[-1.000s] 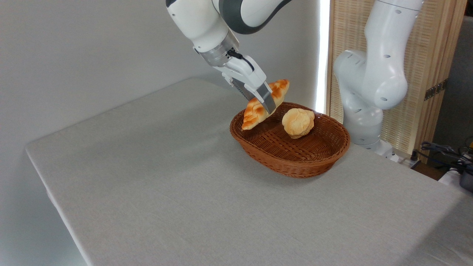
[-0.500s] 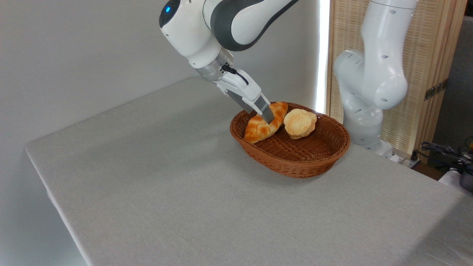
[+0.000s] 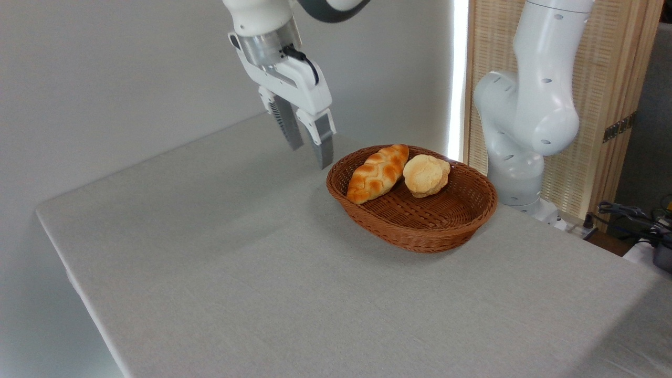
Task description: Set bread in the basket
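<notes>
1. At the far right of the table, the basket sits on the cloth with the bread lying inside it, against the left wall, one pointed end toward the near left and the other toward the far rim.
2. Beside the bread, touching or nearly touching it, a round pale bun occupies the far middle of the basket. The loaf lies along the left side, probably because the bun takes the centre.
3. The gripper hangs above the table just left of the basket, clear of the rim, fingers pointing down and spread apart with nothing between them. Judgement: the placing is complete; the task appears done.
4. One view only is supplied.
5. Surface: a pale grey woven cloth covers the table, flat, with soft shadows under the basket and arm.
6. Room: a plain grey wall stands behind; at far right the arm's white base rises before a slatted wooden screen, with cables at the right edge.
</notes>
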